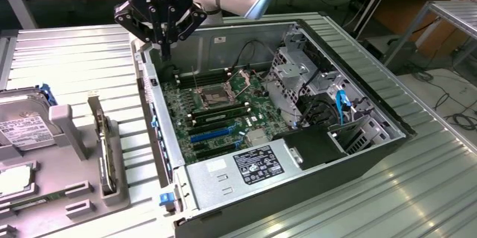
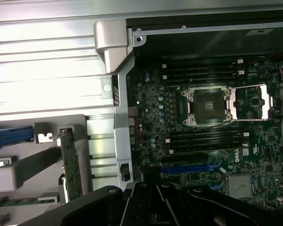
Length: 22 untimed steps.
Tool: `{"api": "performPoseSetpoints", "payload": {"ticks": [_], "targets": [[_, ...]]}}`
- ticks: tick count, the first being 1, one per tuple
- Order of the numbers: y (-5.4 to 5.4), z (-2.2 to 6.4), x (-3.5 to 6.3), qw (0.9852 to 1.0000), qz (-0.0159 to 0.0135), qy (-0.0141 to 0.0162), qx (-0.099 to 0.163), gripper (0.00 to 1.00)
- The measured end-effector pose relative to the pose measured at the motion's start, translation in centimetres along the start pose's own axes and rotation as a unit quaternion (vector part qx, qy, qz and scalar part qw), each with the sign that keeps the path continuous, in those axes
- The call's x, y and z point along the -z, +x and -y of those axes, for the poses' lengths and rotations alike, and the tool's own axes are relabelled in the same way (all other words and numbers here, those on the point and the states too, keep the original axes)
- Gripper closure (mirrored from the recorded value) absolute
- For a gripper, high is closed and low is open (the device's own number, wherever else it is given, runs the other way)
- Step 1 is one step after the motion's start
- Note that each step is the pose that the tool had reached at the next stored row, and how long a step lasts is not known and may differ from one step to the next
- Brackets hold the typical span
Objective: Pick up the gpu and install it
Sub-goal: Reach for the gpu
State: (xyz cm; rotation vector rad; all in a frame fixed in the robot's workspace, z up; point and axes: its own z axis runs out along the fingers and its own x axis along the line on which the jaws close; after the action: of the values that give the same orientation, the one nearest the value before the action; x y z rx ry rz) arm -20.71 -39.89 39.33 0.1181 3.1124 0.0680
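An open computer case [image 1: 160, 132] was seen lying on its side on a ribbed metal table [image 1: 82, 65], with its motherboard [image 1: 257, 118] exposed. A bare processor socket [image 1: 211, 97] was seen near the middle of the board, a blue expansion slot [image 1: 212, 134] below it, and a silver power supply [image 1: 253, 165] with a black label at the near end of the case.

The gripper [image 1: 164, 53] was seen on a grey arm, hanging above the upper corner of the case on the exterior view's left. Its fingers were pressed together into a single point aimed downward, and nothing was held between them. No part of the scene was touched by it.

The gpu [image 1: 105, 154] was seen outside the case, on the exterior view's left. It was stood on edge in a slot of a grey holder tray [image 1: 67, 137] on the table, just beside the case wall and well apart from the gripper. In the same tray, a boxy hard drive [image 1: 22, 129] with a white label and a narrow green memory stick [image 1: 33, 199] were also seen.

In the wrist view, the closed dark fingers of the gripper [image 2: 156, 197] were seen above the motherboard [image 2: 151, 108] near the case wall [image 2: 122, 141]. The gpu [image 2: 71, 162] was seen as a thin green board upright in the tray [image 2: 19, 169], on the other side of that wall.
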Motion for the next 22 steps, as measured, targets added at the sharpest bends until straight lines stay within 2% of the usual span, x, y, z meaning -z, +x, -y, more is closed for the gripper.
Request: {"api": "performPoseSetpoints", "payload": {"ticks": [22], "targets": [[2.0,0.15,0.06,1.0,0.0,0.0,0.0,0.89]]}}
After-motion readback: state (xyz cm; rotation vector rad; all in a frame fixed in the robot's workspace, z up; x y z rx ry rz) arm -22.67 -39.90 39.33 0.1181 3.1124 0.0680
